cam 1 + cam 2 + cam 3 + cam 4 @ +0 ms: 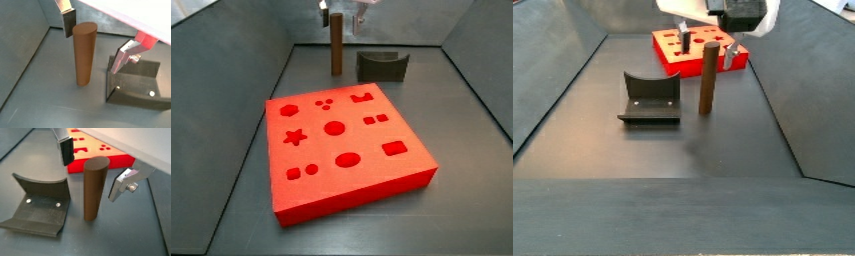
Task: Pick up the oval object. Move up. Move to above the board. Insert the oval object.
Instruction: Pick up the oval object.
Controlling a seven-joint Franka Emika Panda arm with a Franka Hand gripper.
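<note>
Dark grey flooring walled by grey panels fills every view; near the top centre of a side view the tall, slim brown rod-like peg, the oval object (pixel 335 48), stands upright on the floor, with the dark L-shaped bracket on its base plate, the fixture (pixel 382 66), just beside it toward the right; the large flat bright red block with shaped cut-outs, the board (pixel 342 148), lies well apart from the peg across the middle of that frame; in a side view the peg (pixel 707 78) rises at centre, between the fixture (pixel 648 100) and the right wall, with the board (pixel 698 50) behind it; the gripper (pixel 100 39) hangs over the peg's top with its jaws spread, one flat silver finger (pixel 67 24) close by the peg's upper end (pixel 84 52), the opposite finger (pixel 123 184) clear of the peg (pixel 94 187), neither plainly touching it.
</note>
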